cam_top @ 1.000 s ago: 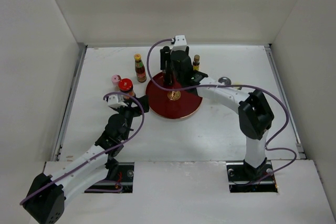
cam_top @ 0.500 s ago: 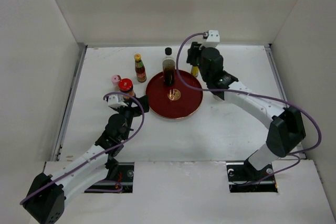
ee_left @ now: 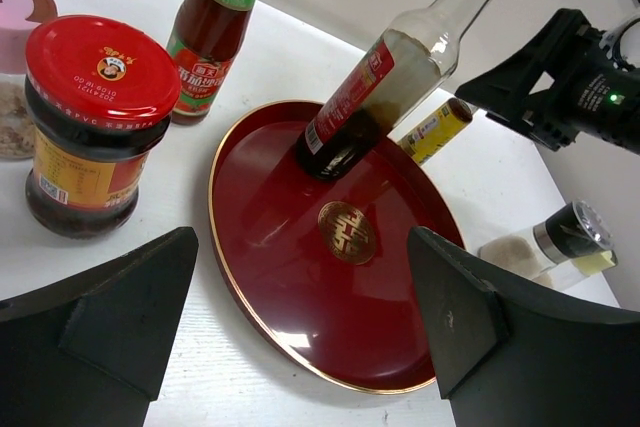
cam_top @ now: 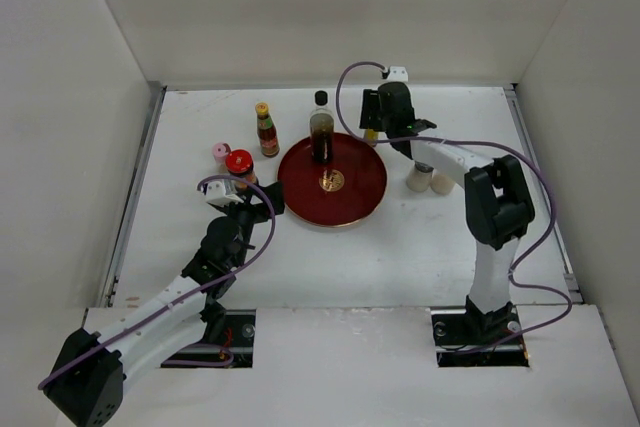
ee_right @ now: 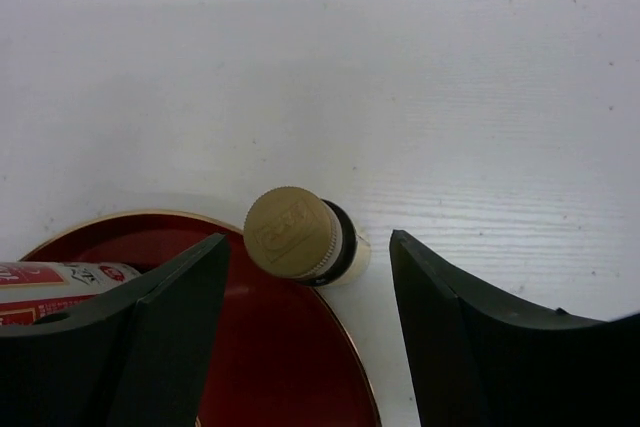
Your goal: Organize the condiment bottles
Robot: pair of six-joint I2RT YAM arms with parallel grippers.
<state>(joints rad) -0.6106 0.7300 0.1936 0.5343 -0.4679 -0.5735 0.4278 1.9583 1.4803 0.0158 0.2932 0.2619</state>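
Note:
The tall clear dark-filled bottle (cam_top: 321, 129) stands on the back of the round red tray (cam_top: 350, 202); it also shows in the left wrist view (ee_left: 400, 72). My right gripper (cam_top: 383, 135) is open, its fingers either side of the gold-capped small amber bottle (ee_right: 294, 233) just off the tray's right rim, without touching it. My left gripper (cam_top: 250, 197) is open and empty at the tray's left rim (ee_left: 225, 267). The red-lidded jar (cam_top: 239, 163), pink shaker (cam_top: 220, 153) and yellow-capped red sauce bottle (cam_top: 266, 131) stand left of the tray.
Two shakers, a cream-topped one (cam_top: 418, 181) and a silver-topped one (cam_top: 439, 184), stand right of the tray under the right arm. White walls close in the table on the left, back and right.
My right gripper let go of the tall bottle on the tray, swung to the right, then came down open over the small amber bottle. The left arm has not moved.

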